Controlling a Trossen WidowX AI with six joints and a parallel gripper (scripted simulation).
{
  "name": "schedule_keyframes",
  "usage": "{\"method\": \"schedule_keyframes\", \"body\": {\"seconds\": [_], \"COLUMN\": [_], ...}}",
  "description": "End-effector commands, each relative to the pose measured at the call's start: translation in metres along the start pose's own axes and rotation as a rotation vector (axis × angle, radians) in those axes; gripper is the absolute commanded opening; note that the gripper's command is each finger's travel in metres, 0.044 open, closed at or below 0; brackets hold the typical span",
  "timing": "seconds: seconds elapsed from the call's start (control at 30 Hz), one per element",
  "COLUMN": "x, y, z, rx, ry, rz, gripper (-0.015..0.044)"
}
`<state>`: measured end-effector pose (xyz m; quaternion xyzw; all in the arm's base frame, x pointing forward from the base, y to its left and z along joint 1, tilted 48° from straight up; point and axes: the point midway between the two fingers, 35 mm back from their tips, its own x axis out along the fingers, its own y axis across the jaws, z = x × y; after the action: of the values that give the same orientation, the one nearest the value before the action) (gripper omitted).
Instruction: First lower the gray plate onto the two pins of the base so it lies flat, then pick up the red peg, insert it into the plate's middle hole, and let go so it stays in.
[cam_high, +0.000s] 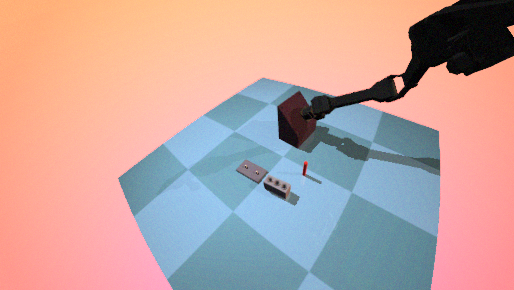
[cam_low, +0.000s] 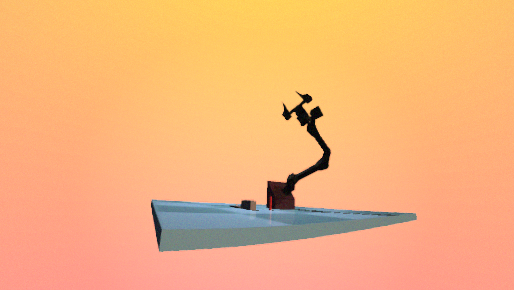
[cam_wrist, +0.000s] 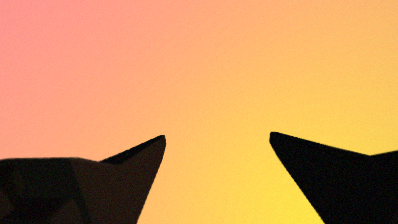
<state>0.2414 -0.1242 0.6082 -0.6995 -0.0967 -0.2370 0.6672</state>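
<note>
The gray plate (cam_high: 277, 187) (cam_low: 248, 205), a thick block with three holes on top, rests on the checkered floor. The flat base (cam_high: 251, 171) with two pins lies just to its left, apart from it. The red peg (cam_high: 304, 168) (cam_low: 270, 202) stands upright on the floor to the right of the plate. My gripper (cam_low: 295, 104) (cam_wrist: 217, 138) is open and empty. It is raised high above the floor, far from all three parts, and points up at the sky. The wrist view shows only the two fingertips against the background.
The arm rises from a dark red mount block (cam_high: 296, 120) (cam_low: 280, 195) at the back of the floor (cam_high: 320, 235), behind the peg. The arm's shadow falls across the floor to the right of the mount.
</note>
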Motion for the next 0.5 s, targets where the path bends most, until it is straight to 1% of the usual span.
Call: {"method": "schedule_keyframes", "body": {"seconds": [0.0,0.13,0.23,0.37,0.47], "x": [0.021,0.032,0.035,0.029,0.018], "y": [0.063,0.129,0.181,0.248,0.295], "z": [-0.012,-0.017,-0.015,-0.006,0.004], "rx": [0.282,0.615,0.874,1.217,1.457], "ry": [0.008,0.057,0.13,0.283,0.442], "rz": [0.184,0.387,0.548,0.764,0.92], "gripper": [0.044,0.044,0.044,0.044,0.044]}}
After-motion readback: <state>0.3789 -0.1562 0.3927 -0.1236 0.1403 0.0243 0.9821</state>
